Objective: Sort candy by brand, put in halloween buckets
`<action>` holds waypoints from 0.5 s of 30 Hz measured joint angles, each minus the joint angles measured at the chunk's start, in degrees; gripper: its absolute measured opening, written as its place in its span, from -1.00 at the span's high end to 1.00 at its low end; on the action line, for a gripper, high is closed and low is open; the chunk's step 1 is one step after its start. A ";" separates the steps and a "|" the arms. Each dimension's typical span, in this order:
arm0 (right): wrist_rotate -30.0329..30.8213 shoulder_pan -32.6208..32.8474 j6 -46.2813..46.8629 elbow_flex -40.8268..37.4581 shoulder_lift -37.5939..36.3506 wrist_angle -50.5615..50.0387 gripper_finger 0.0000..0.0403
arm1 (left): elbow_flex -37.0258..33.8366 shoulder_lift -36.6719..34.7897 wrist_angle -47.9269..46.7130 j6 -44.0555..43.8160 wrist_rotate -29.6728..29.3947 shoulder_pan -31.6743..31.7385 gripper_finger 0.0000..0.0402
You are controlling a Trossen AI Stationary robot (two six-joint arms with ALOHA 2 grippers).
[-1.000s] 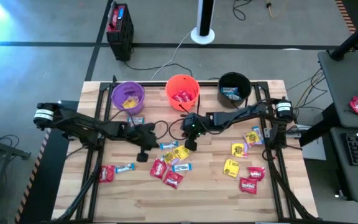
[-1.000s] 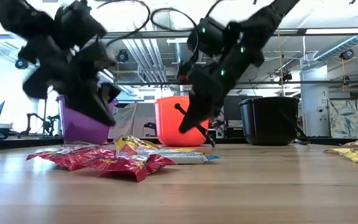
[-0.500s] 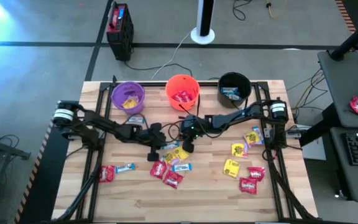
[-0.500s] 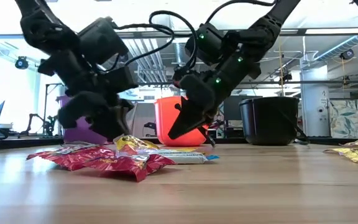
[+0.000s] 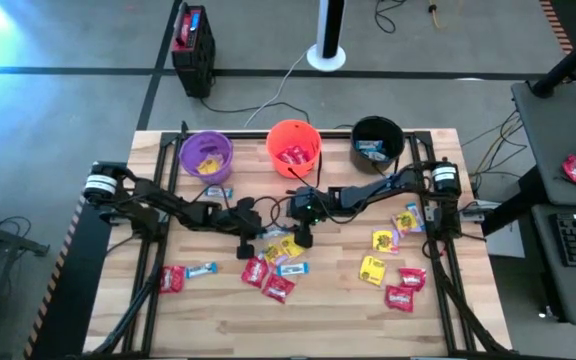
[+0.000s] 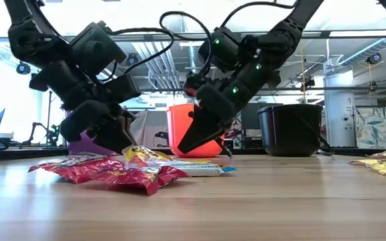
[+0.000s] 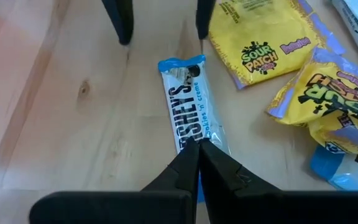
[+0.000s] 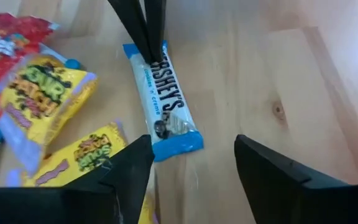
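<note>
A blue-and-white candy bar [image 7: 185, 99] lies flat on the wooden table between my two grippers, next to yellow packets [image 7: 260, 43]. My left gripper [image 7: 198, 144] is shut, with its tips down on the bar. My right gripper [image 8: 194, 158] is open just past the bar's other end [image 8: 176, 134], touching nothing. In the high view both grippers, left [image 5: 251, 243] and right [image 5: 303, 238], meet at mid-table. The purple [image 5: 206, 155], orange [image 5: 294, 147] and black [image 5: 377, 140] buckets stand along the far edge with candy in them. My left gripper presses its shut fingertips [image 8: 154, 53] on the bar's top face, near the end toward the table's left [image 7: 188, 127]. The fingers slant down from the left and lie roughly along the bar. The bar stays flat on the table.
Red packets [image 5: 268, 282] and more candy lie just nearer than the grippers. Further red and yellow packets [image 5: 372, 268] are scattered at the right, and some [image 5: 173, 278] at the left. Cables hang from both arms. There is bare wood toward the near edge.
My left gripper has gone down and toward the table's right, onto the blue-and-white bar, staying shut. My right gripper has opened and dipped slightly toward the bar. The candy has not moved.
</note>
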 joint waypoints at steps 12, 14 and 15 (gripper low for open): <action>0.02 0.36 -3.05 0.83 7.49 5.93 -0.08 | -0.66 2.45 3.71 -0.93 -1.55 0.02 1.00; 0.06 0.35 -3.72 1.13 8.19 5.88 -0.02 | -0.70 2.86 5.18 -0.93 -1.55 0.04 1.00; 0.12 0.34 -4.14 1.18 8.68 5.85 0.03 | -0.80 2.90 5.54 -0.93 -1.53 0.04 1.00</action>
